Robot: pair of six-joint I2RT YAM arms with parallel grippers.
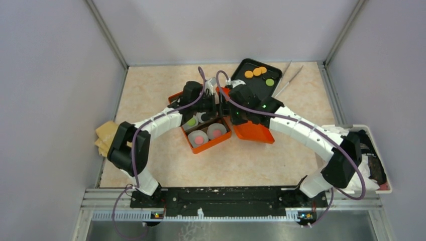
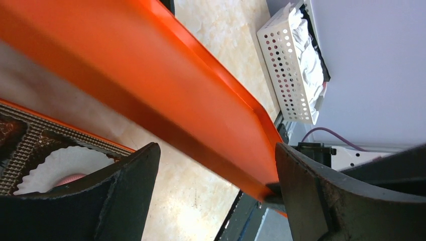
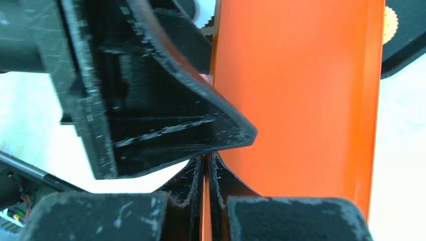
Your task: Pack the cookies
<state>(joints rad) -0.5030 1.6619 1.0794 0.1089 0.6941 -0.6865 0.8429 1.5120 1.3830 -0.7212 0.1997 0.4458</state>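
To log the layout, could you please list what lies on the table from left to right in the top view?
Brown paper stack → orange box → orange lid → tongs → white basket. The black tray overlaps the lid, so it is left out.

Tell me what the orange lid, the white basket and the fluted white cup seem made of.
The orange lid: likely moulded plastic, smooth and glossy, with soft highlights. The white basket: probably rigid matte plastic, with regular round holes. The fluted white cup: looks like thin paper, crimped rim.
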